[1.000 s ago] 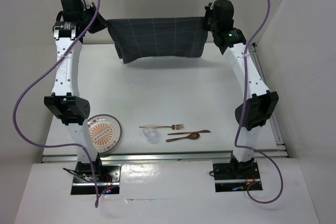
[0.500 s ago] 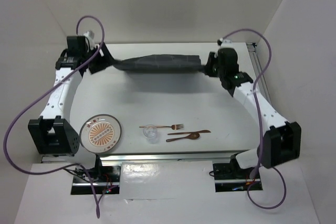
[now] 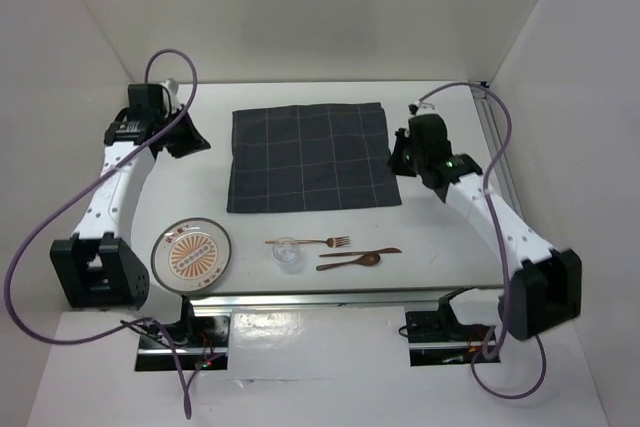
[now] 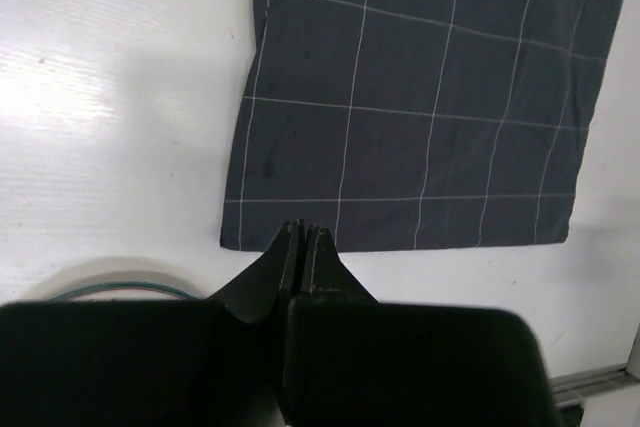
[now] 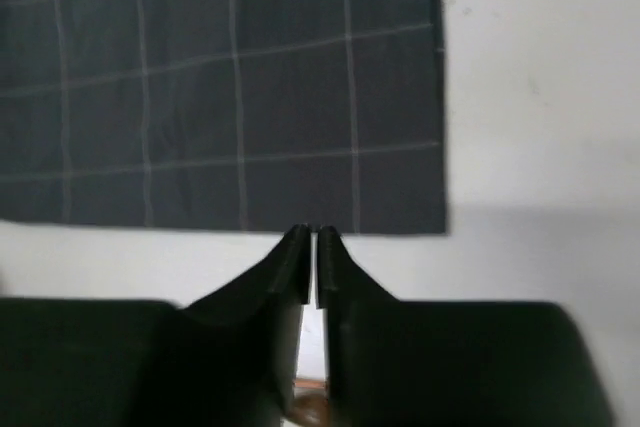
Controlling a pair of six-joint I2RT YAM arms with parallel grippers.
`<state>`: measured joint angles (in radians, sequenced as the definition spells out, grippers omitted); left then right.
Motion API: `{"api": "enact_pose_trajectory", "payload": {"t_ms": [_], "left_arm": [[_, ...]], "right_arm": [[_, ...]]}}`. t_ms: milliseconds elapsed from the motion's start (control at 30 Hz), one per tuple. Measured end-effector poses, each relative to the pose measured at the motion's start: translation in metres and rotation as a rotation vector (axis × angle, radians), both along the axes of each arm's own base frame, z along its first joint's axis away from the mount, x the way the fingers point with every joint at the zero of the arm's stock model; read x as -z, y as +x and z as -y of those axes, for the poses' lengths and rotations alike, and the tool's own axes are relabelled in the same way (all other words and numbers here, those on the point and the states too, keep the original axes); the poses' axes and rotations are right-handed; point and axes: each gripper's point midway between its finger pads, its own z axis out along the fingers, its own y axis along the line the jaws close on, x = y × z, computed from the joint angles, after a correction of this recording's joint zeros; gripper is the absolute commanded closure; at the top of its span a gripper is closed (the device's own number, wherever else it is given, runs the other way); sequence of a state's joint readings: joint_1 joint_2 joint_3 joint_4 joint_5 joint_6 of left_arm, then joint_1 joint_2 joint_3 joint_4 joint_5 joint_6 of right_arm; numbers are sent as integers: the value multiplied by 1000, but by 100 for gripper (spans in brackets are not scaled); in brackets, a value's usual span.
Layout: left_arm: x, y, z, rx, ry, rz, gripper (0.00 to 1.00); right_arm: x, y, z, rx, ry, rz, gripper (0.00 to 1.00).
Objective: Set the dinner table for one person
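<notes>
Left fingers [image 4: 285, 259] pressed together, empty — right fingers [image 5: 290, 262] likewise; cloth [image 3: 312, 157] flat on dinner table [image 3: 420, 227].

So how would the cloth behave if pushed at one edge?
The cloth lies thin and flat on the table, so it is probably floppy and light. Pushed, it would likely bunch rather than slide whole; its grid lines look slightly bent.

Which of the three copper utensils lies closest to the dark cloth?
The fork, tines pointing right; the knife and spoon lie farther from the cloth.
</notes>
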<state>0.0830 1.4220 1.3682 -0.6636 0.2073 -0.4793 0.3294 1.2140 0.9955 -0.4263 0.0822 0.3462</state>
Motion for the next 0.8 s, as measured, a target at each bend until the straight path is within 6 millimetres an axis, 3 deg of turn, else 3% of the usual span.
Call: {"api": "enact_pose_trajectory", "payload": {"t_ms": [67,133,200,333,500,800], "left_arm": [[16,14,6,14,-16,-42,100],[42,31,14,25,-34,-106,100],[80,42,26,40,-36,-187,100],[142,40,46,49,-27,-349,100],[171,34,61,68,10,-425,100],[203,19,72,50,28,-514,100]], "right_arm": [[4,22,-11,-3,8,-43,100],[15,49,-23,0,11,-89,100],[40,71,-33,-3,8,-150,100],[101,71,-38,-8,8,-309,100],[144,70,-30,11,32,-426,100],[168,63,-16,39,49,-466,100]]}}
